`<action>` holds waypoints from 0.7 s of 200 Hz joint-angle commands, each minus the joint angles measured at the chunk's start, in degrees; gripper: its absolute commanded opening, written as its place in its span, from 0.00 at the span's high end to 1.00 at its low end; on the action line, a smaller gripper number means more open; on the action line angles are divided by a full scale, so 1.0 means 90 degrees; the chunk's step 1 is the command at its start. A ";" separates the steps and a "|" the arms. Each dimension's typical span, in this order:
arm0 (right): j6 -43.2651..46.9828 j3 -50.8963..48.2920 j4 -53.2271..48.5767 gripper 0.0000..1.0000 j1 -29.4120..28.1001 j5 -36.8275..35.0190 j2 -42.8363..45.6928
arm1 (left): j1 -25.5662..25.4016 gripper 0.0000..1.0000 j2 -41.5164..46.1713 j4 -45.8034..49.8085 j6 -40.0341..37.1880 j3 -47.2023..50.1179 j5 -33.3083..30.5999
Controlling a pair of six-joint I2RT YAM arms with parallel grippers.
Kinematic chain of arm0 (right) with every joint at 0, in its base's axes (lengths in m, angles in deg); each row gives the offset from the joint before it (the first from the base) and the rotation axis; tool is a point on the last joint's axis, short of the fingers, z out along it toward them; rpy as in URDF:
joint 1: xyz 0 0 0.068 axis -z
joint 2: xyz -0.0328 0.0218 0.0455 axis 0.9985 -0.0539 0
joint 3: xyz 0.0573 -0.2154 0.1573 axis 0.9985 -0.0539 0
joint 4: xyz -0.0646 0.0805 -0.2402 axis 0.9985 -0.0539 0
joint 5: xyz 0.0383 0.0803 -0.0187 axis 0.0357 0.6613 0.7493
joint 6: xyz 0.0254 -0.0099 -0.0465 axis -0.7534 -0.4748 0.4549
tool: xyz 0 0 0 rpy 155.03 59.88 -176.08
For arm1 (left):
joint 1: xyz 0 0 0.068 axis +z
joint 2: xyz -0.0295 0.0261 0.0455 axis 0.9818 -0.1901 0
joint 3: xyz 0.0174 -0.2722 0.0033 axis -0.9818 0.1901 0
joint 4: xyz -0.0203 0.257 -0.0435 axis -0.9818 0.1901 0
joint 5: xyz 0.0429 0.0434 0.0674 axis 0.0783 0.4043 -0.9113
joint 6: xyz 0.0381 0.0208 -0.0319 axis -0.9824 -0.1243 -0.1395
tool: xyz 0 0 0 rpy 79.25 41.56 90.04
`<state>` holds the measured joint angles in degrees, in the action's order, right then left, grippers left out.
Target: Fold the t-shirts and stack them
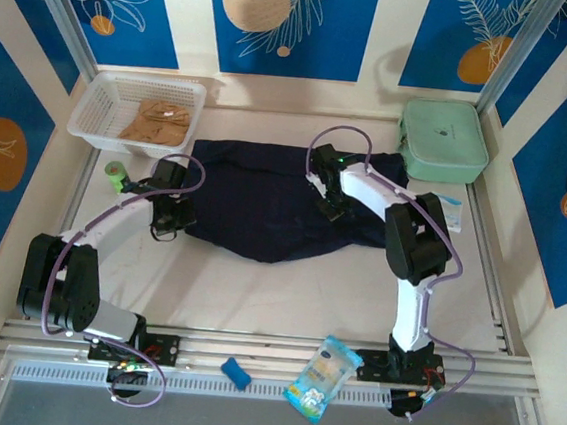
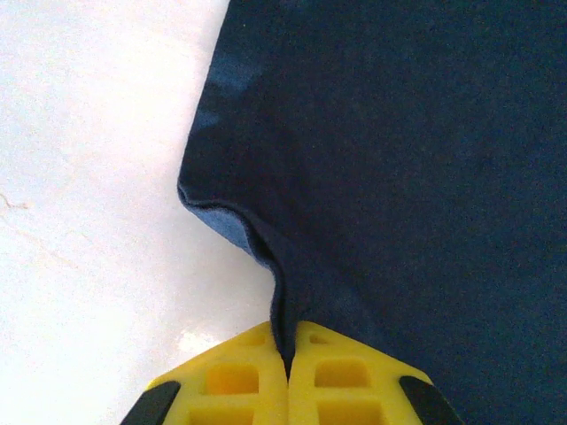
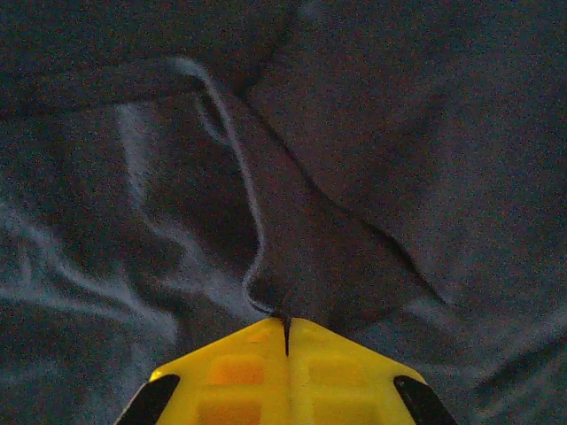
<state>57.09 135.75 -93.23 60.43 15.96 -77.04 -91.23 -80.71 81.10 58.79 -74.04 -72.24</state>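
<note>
A dark navy t-shirt (image 1: 264,211) lies spread and rumpled across the middle of the table. My left gripper (image 1: 176,222) sits at its left edge. In the left wrist view its yellow fingers (image 2: 239,376) are shut on a raised fold of the navy hem (image 2: 283,301), with white tabletop to the left. My right gripper (image 1: 326,201) is over the shirt's upper right part. Its yellow jaws (image 3: 285,335) are closed, pinching a ridge of the navy cloth (image 3: 301,266). A tan t-shirt (image 1: 158,122) lies folded in the white basket (image 1: 98,104) at the back left.
A mint-green zip case (image 1: 443,140) stands at the back right, with a small white and blue packet (image 1: 451,212) in front of it. A green roll (image 1: 116,171) lies near the left arm. A blue block (image 1: 237,373) and a snack bag (image 1: 324,377) rest on the front rail.
</note>
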 commanded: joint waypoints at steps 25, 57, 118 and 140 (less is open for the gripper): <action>0.0235 -0.0743 -0.0045 1.00 0.0062 -0.0689 0.2298 | -0.0032 1.00 0.0275 0.0428 -0.0281 -0.0310 -0.0268; 0.0325 -0.1128 -0.0105 1.00 0.0072 -0.0821 0.3592 | -0.0032 1.00 0.0388 0.0544 -0.0282 -0.0317 -0.0272; 0.0193 -0.1479 -0.0440 1.00 -0.0105 -0.0700 0.5094 | -0.0034 1.00 0.1087 0.0764 -0.0033 0.0146 -0.0194; 0.0010 -0.1655 -0.0725 1.00 -0.0320 -0.0906 0.5472 | -0.0033 1.00 0.1299 0.0811 0.0069 0.0386 -0.0145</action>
<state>59.27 122.64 -96.26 59.45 9.25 -31.18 -91.27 -71.14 85.69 57.85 -73.19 -73.49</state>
